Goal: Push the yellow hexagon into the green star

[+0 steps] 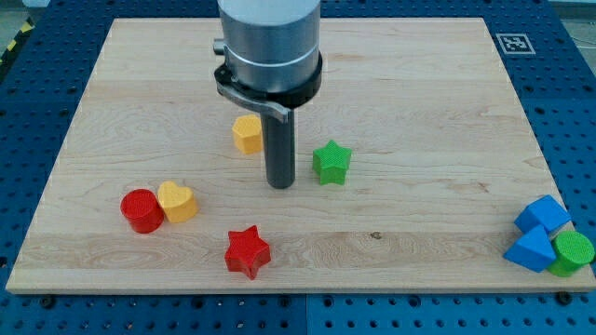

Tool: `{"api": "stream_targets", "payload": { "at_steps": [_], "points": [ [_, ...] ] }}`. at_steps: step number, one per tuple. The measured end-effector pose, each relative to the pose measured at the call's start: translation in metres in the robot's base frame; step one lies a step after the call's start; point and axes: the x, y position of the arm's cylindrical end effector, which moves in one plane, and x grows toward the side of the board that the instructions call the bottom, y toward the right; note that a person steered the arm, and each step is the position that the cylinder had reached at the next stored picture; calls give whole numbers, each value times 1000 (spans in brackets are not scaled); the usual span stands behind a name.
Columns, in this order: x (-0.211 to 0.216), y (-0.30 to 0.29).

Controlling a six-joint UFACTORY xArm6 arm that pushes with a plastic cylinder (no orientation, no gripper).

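While the yellow hexagon (247,133) sits a little left of the desk's middle, partly hidden behind the dark rod, my tip (280,184) rests on the wood just to its right and slightly nearer. The green star (331,162) lies just right of the tip, apart from the hexagon, with the rod between them. This arm has no jaws, only the rod. Nearer and to the left, a red cylinder (142,210) touches a yellow heart (177,201), and a red star (247,251) lies near the front edge of the desk (419,112). At the near right corner, two blue blocks (538,233) and a green cylinder (572,252) huddle together.
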Motion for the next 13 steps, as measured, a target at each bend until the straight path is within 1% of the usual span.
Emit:
{"api": "stream_targets", "payload": {
  "at_steps": [1, 2, 3, 4, 5, 6, 7, 8, 9, 10, 12, 13],
  "points": [
    [13, 24],
    [0, 69],
    [-37, 81],
    [-47, 81],
    [-35, 84],
    [-16, 63],
    [-16, 15],
    [-25, -38],
    [-45, -66],
    [-72, -65],
    [-76, -3],
    [-81, -23]
  ]
}}
